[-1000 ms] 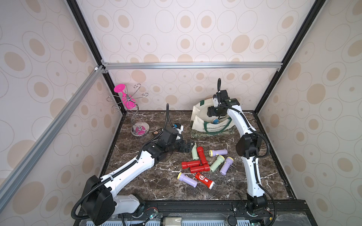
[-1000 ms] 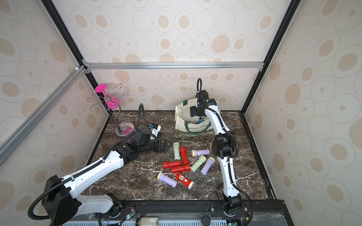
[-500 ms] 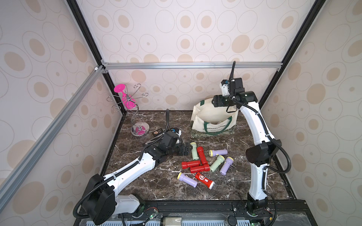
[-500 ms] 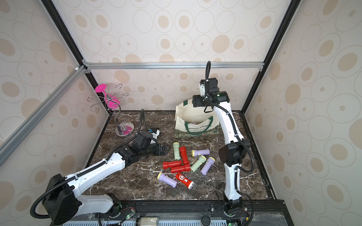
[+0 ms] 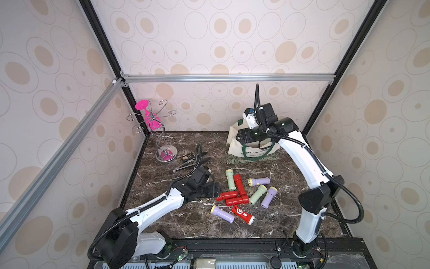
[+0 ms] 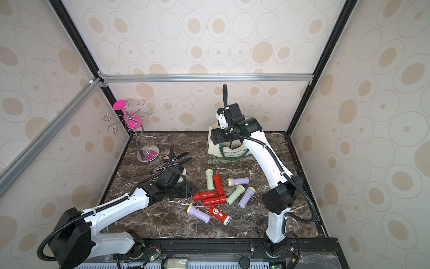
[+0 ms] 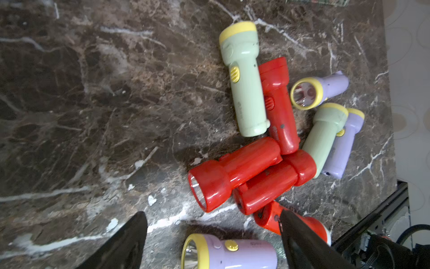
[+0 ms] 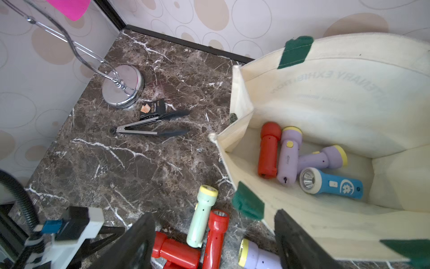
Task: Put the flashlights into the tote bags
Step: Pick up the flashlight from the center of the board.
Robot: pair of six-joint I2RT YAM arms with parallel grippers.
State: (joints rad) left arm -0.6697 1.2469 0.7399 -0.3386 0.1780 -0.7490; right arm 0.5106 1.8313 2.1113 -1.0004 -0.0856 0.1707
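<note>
Four flashlights (image 8: 288,156) lie in the tote bag (image 8: 325,111); nine more are scattered on the table (image 5: 186,223) before it.
The left gripper (image 5: 214,190) sits low, jaws spread and empty, just beside a red flashlight (image 5: 226,195) lying crosswise with its lens toward it. The right gripper (image 5: 242,137) hangs above the bag's rim, jaws likewise spread, holding nothing. A pale green flashlight (image 5: 230,180) and a red one (image 5: 240,185) lie touching, long axes running front to back, heads toward the bag. A lilac one (image 5: 259,181) lies crosswise, yellow head toward the left arm's side. In the bag (right wrist view) a blue flashlight (image 8: 332,184) lies flat beside two lilac and one red.
</note>
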